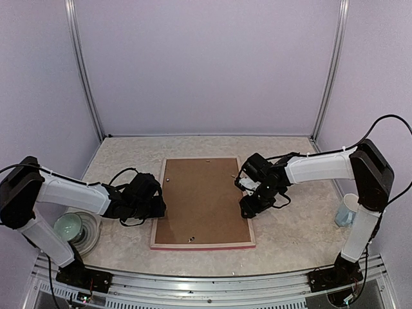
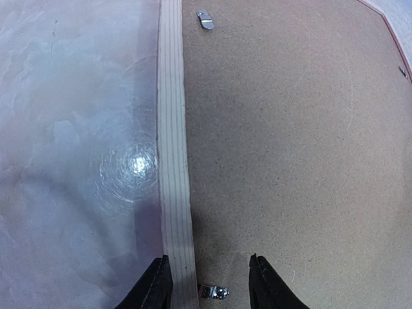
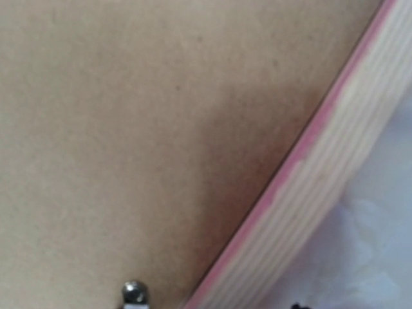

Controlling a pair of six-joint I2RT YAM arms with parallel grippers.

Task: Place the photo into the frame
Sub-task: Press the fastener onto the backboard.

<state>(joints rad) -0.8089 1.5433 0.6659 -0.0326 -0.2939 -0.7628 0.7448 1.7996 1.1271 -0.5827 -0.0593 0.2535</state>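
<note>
The frame point(image 1: 203, 244) lies face down in the middle of the table, showing its pale back edge and pink-red moulding. A plain brown backing board point(image 1: 201, 199) fills it. The photo is hidden. My left gripper point(image 1: 158, 206) is at the frame's left rail. In the left wrist view it point(image 2: 208, 257) is open, its jaws straddling the pale rail point(image 2: 170, 129) and a small metal clip point(image 2: 215, 292). My right gripper point(image 1: 250, 207) is low over the frame's right rail point(image 3: 335, 174). Its fingers barely show, beside a metal stud point(image 3: 134, 291).
A green bowl point(image 1: 67, 225) sits on a plate point(image 1: 90, 237) at the near left, by the left arm. A pale mug point(image 1: 346, 209) stands at the right, near the right arm. Another clip point(image 2: 205, 19) lies further along the left rail. Walls close in three sides.
</note>
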